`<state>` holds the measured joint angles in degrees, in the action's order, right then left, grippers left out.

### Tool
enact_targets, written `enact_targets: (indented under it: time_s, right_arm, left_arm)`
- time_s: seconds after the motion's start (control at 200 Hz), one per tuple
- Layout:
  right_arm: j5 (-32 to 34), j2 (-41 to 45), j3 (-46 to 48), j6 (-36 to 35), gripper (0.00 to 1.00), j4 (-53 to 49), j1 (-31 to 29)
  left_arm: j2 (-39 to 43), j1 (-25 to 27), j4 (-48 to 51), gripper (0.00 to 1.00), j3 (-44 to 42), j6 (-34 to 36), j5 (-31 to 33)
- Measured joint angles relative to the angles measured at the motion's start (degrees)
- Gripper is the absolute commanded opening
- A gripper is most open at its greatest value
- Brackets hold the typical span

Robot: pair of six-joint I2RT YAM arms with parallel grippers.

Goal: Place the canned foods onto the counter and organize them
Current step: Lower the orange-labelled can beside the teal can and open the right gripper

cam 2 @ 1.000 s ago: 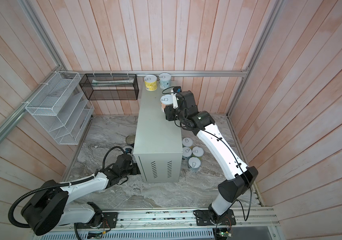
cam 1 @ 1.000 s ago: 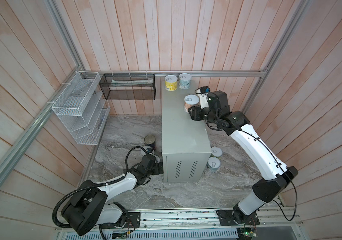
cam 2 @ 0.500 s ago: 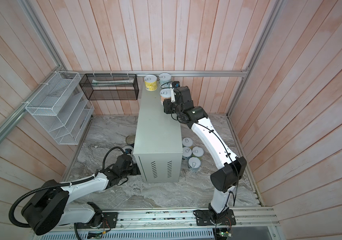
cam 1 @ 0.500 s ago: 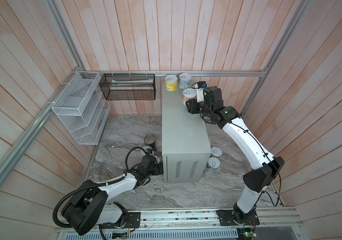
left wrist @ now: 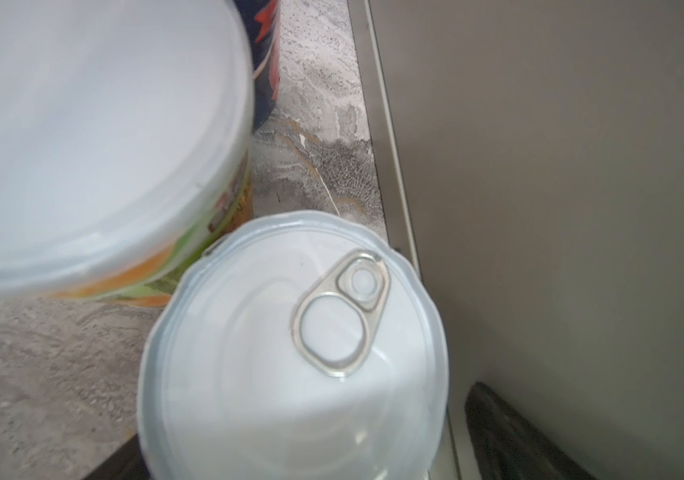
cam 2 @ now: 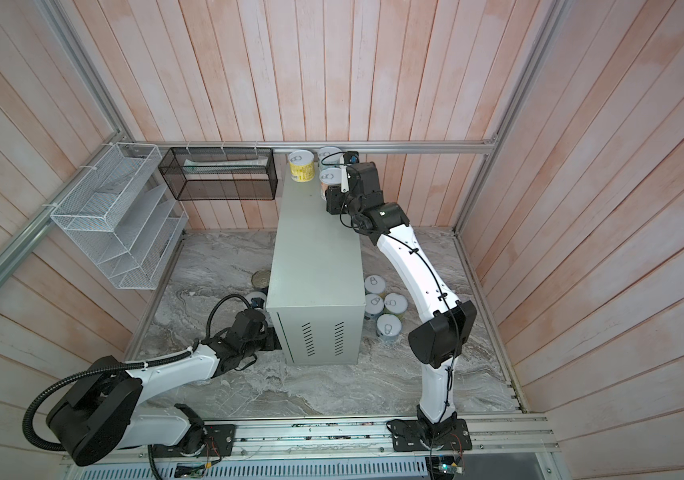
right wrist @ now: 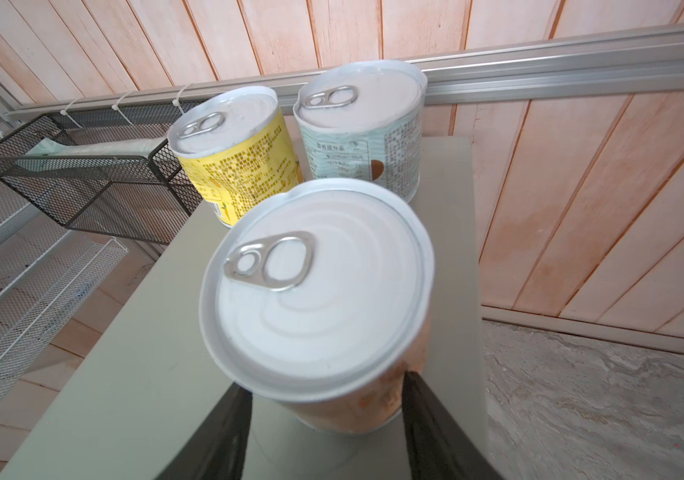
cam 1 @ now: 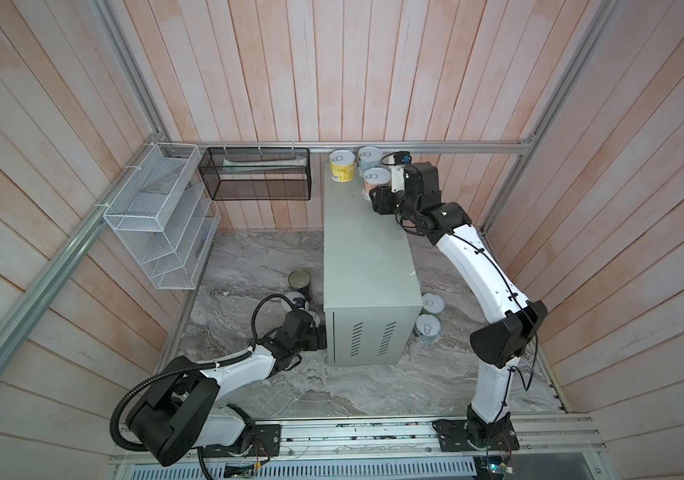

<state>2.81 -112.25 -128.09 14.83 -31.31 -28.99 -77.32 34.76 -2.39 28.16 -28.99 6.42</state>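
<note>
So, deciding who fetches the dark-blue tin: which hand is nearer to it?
Left. The left hand is low beside the counter, just short of the tin; the right hand is up at the counter's far end, gripping a can.

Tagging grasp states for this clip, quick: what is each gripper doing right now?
Left gripper: open, around a floor tin, not closed on it.
Right gripper: shut on the orange-pink tin.
</note>
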Motion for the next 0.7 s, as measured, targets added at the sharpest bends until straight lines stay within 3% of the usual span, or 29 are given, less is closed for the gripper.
enact_targets:
  time_s: [0.7]
  right_arm:
    - [0.3,-4.2,-5.6,1.5,0.57,-1.7,0.5]
  left_arm:
    - [-1.5,0.0,-0.7,1.00,0.0,-0.2,0.0]
